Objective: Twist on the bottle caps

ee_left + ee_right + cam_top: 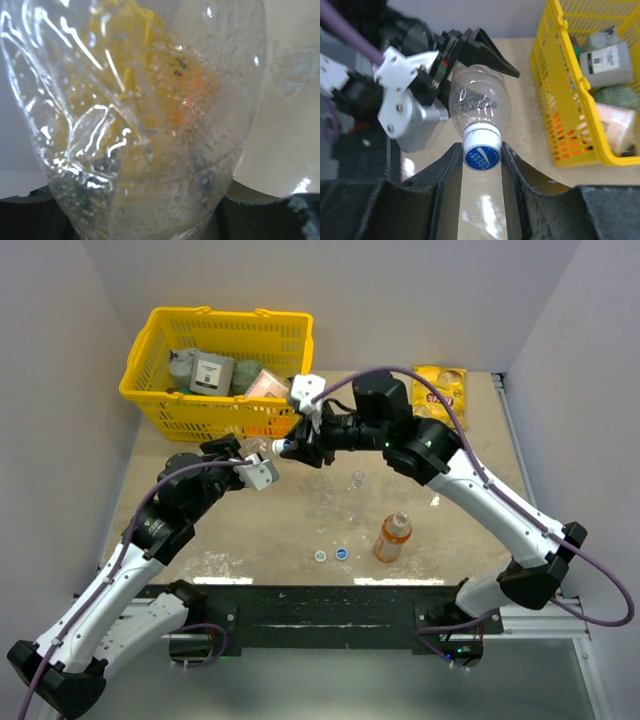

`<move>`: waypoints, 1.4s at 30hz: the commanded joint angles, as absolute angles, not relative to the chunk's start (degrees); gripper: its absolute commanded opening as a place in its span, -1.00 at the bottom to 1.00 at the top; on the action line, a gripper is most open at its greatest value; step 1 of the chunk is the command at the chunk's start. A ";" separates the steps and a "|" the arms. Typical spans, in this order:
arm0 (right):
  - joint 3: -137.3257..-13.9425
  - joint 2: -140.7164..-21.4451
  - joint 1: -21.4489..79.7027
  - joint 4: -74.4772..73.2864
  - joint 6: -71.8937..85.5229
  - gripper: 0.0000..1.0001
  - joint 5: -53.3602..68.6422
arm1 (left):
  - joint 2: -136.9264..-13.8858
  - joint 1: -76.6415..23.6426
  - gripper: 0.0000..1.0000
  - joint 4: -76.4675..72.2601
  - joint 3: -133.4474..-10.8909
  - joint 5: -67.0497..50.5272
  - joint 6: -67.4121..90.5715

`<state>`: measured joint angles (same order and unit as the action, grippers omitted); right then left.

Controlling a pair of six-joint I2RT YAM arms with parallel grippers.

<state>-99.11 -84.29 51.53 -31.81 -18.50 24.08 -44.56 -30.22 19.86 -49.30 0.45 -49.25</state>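
Nearest you, just left of the orange bottle [393, 537], two caps lie loose on the tabletop [250, 530]. The loose blue cap [342, 554] is the one closer to the orange bottle, and the whitish cap [321, 557] lies just beside it, on its left. The orange bottle stands upright, apart from both arms. A little beyond it and slightly to its left, the second clear bottle [358, 480] stands on the tabletop, seen almost end-on from above.

Farther out from the orange bottle, beyond it and to its left, your two arms meet in the air. Your left jaws are closed partway around the body of the clear bottle [480, 102] and hold it off the tabletop, its neck turned toward the right arm. The left wrist view is filled by the bottle's droplet-speckled wall. Your right jaws are closed on the printed blue cap [482, 156], with one finger [447, 185] pressed against each side of it. That cap sits on the clear bottle's neck, against a white ring. You cannot tell from these views how far down the thread it is.

Farthest from the orange bottle, beyond it and well to its left, the yellow basket [200, 420] sits with boxes and packets inside. A yellow packet [440, 388] lies flat beyond the orange bottle and slightly to its right, at the tabletop's far edge.
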 commanded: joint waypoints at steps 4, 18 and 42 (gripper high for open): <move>-100.02 -92.54 42.19 -17.59 23.44 -1.00 45.16 | -44.38 -34.71 -1.00 -16.14 -42.02 14.93 -60.44; -114.99 -86.88 27.24 -34.18 -25.56 0.32 49.66 | -47.55 -32.35 -1.00 27.13 -52.63 -4.35 -41.68; -90.35 -71.98 51.15 -44.82 -76.29 0.11 33.31 | -58.71 -29.97 -1.00 47.46 -67.94 -31.38 -46.93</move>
<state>-88.09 -72.51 50.15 -44.38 -73.47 33.56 -58.76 -30.37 47.16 -65.78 -29.71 -44.91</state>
